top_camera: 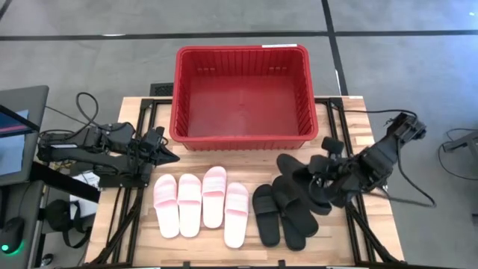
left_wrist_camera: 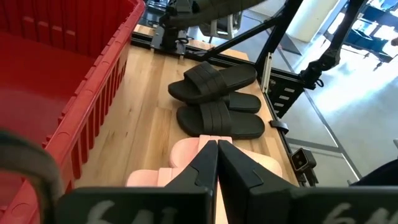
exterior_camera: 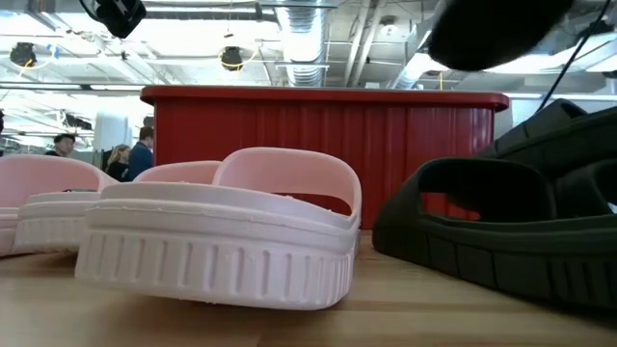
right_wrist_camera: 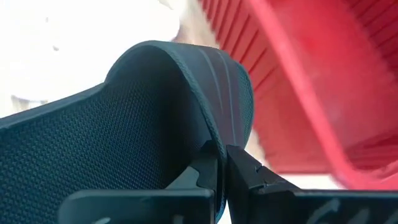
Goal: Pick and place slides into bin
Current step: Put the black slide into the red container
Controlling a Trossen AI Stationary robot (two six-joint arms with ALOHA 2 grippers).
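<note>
Two grippers in frame. Right gripper (top_camera: pixel 323 173) over the right half of the table (top_camera: pixel 346 119), just off the bin's front right corner. Its fingers (right_wrist_camera: pixel 208 168) are clamped on the strap edge of a black slide (right_wrist_camera: pixel 124 124); in the low view that slide (exterior_camera: pixel 501 29) is clear of the table, up above the bin rim. In the high view the held slide (top_camera: pixel 295 170) overlaps the black group beneath it, so its outline is hard to separate there.

Left gripper (top_camera: pixel 166 158) over the left side of the table, near the bin's front left corner, tips pressed together, gripping nothing. In its wrist view the closed fingers (left_wrist_camera: pixel 217 163) point across the table over the pink slides.

Bin (top_camera: pixel 241 94): red, at the rear middle of the table, rear wall overhanging the rear edge. No slides inside.

Pink slides (top_camera: pixel 202 202): four, side by side, left of centre along the front edge, toes toward the bin, soles down.

Remaining black slides (top_camera: pixel 280 213): right of the pink row, toward the front right; two lie side by side nearest the front edge, the rest overlap under the right arm. Exact count on the table not readable from above.
</note>
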